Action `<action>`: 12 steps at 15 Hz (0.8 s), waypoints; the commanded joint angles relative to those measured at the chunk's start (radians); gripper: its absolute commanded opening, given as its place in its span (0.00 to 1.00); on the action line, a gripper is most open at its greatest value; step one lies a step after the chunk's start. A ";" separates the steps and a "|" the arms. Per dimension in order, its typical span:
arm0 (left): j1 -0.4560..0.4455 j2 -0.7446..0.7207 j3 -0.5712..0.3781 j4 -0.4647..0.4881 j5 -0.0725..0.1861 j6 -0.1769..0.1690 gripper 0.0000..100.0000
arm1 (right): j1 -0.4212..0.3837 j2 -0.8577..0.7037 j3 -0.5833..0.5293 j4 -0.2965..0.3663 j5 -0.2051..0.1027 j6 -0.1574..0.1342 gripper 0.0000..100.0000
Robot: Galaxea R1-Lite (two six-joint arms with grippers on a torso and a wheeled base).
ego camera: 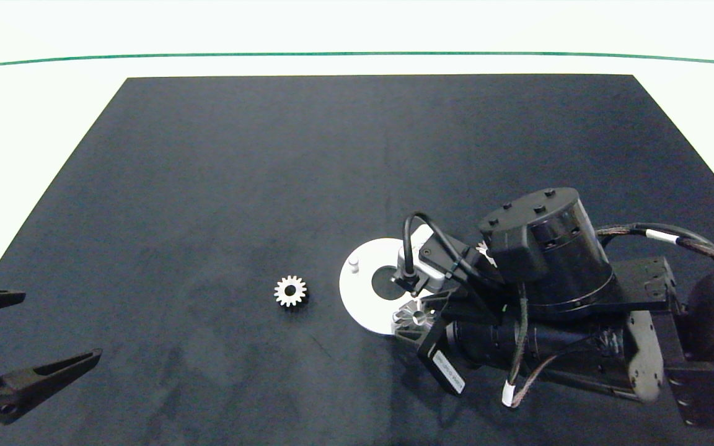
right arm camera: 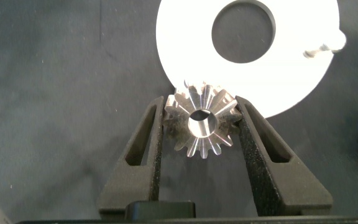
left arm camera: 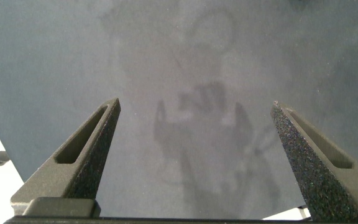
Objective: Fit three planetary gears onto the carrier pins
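Left pincer parked at near left corner of bench, fingers spread wide over bare dark mat, nothing between them.

Right pincer clamped on silver planetary gear, held at near edge of white disc, teeth overlapping disc rim; same gear seen from head view.

Second gear flat on mat, left of disc, well apart from both pincers.

One carrier pin upright on disc's left side, bare. Other pins hidden under right arm.
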 commanded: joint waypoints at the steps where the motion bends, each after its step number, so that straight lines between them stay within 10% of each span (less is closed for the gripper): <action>1: 0.000 -0.011 -0.001 0.002 0.000 0.002 1.00 | 0.002 0.036 -0.032 0.000 0.000 -0.001 0.01; 12: 0.002 -0.024 -0.004 0.002 0.006 0.003 1.00 | 0.003 0.066 -0.067 0.005 -0.002 -0.001 0.01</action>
